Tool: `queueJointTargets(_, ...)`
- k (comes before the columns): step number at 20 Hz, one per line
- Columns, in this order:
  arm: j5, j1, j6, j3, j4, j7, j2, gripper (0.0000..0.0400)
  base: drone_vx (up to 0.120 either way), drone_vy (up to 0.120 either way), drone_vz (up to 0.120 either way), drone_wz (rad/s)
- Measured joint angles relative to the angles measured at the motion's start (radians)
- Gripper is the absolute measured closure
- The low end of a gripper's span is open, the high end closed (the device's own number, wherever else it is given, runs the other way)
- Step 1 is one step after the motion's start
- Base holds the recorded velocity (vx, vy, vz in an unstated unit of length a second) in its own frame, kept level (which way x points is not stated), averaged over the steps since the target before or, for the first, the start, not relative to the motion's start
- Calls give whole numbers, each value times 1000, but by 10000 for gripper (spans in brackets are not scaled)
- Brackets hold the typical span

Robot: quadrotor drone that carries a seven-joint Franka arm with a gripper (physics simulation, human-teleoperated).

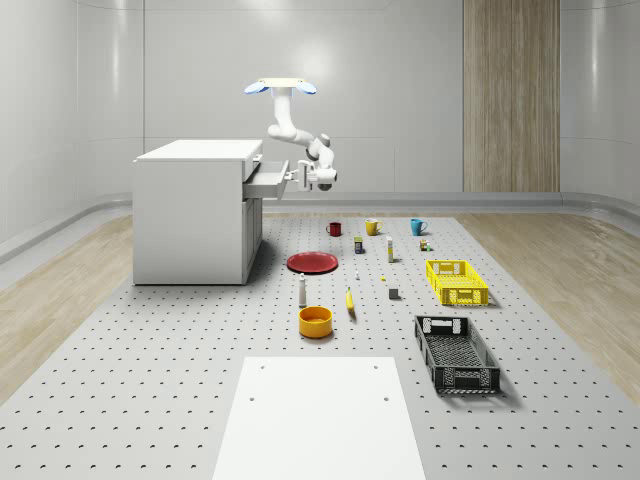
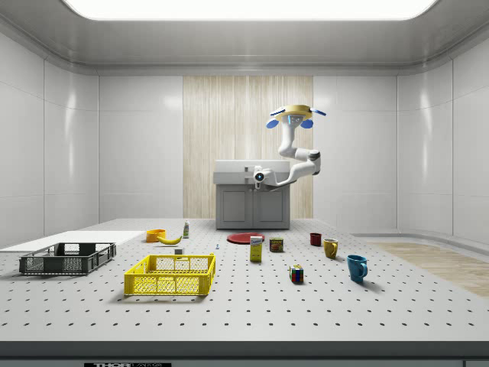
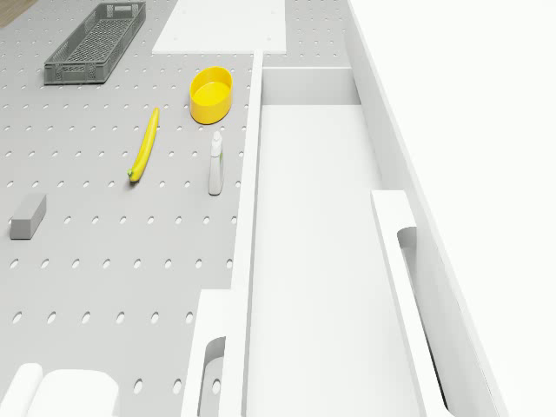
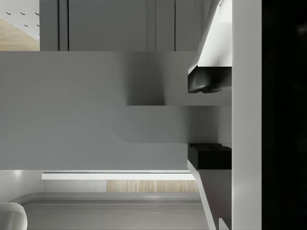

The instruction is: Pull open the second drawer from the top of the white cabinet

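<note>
The white cabinet (image 1: 190,215) stands at the whole-scene view's left. Its second drawer (image 1: 268,182) sticks out well past the front. From the drone view I look down into that drawer (image 3: 313,261); its front panel with the handle slot (image 3: 214,365) lies far out from the top drawer's front (image 3: 401,252). The drone (image 1: 280,88) hovers above and in front of the cabinet, its arm bent down to the drawer front. My gripper (image 1: 298,178) is shut on the drawer handle (image 4: 158,123), one dark finger (image 4: 208,80) on each side of it.
On the pegboard floor in front of the cabinet lie a red plate (image 1: 312,262), a yellow bowl (image 1: 315,321), a banana (image 1: 350,300) and a small bottle (image 1: 302,291). Mugs (image 1: 372,227), a yellow crate (image 1: 457,282), a black crate (image 1: 456,354) and a white slab (image 1: 320,420) lie further off.
</note>
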Motion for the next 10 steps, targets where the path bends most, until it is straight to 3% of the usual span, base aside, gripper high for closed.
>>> queueJointTargets(10, -45, 36, -78, -51, 105, 31, -21, 293, 0, 0, 0, 0)
